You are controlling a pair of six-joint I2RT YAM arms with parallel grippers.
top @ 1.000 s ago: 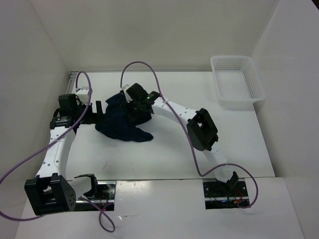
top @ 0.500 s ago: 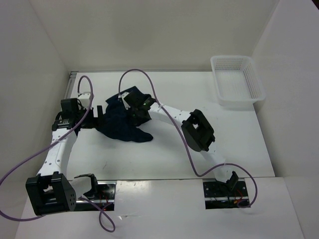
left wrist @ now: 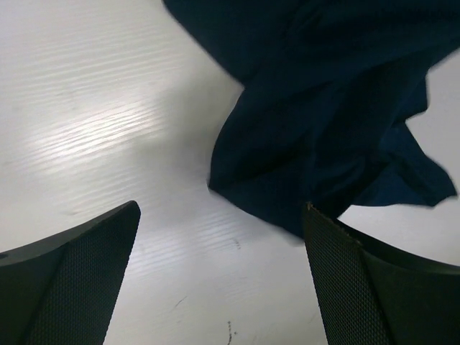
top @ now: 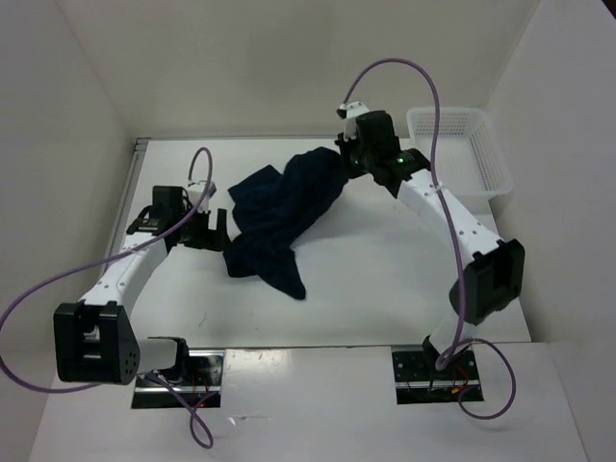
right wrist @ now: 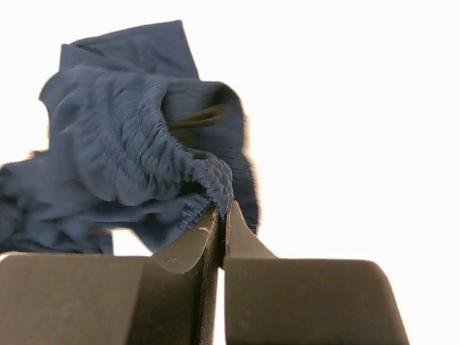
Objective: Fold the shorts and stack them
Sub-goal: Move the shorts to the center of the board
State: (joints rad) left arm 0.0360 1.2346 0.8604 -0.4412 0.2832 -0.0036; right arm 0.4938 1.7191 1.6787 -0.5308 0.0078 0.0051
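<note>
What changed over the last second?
The right gripper shut on the waistband of the shorts and pulled it up toward the basket, stretching the bunched heap out. The left gripper shifted slightly right and is still open and empty. The basket stayed put.

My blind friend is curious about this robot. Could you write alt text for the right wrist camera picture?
The robot's right hand is pinched shut on the gathered waistband of the dark navy shorts. The crumpled cloth bunches up and to the left of the hand, against a bright white background.
</note>
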